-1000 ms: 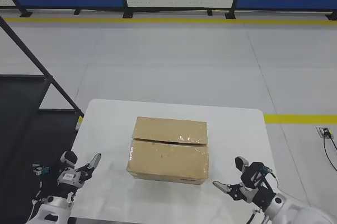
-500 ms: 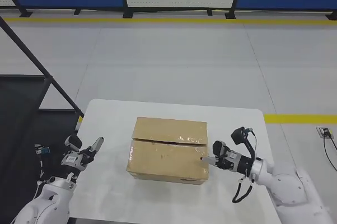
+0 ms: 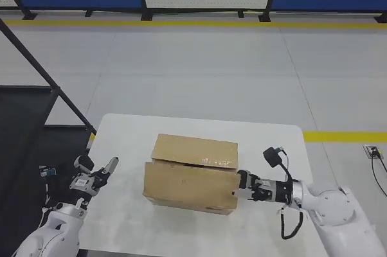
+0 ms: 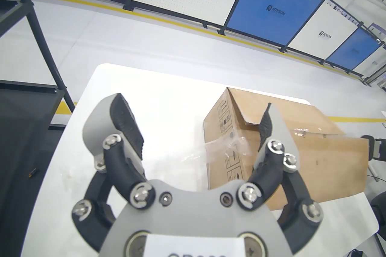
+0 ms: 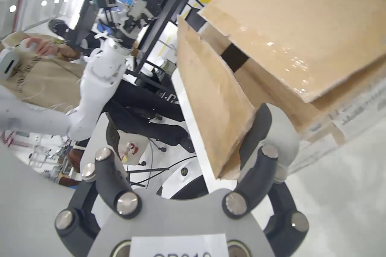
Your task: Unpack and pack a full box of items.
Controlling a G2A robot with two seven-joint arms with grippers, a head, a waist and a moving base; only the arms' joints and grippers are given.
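Rectangular corrugated cardboard box (image 3: 192, 186) bearing glossy tape (image 3: 210, 159).

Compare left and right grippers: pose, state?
Left gripper hangs near the table's left edge, clear of the box; right gripper is at the box's right end. Left gripper's fingers are empty; right gripper's fingers straddle the raised near flap's edge, one beneath it. Both are open.

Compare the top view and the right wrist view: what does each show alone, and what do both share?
Top view alone: most of the outline of the table and the right arm behind its gripper. Right wrist view alone: the dark gap inside the cardboard box. Both: that box, with the open right gripper at its raised flap.
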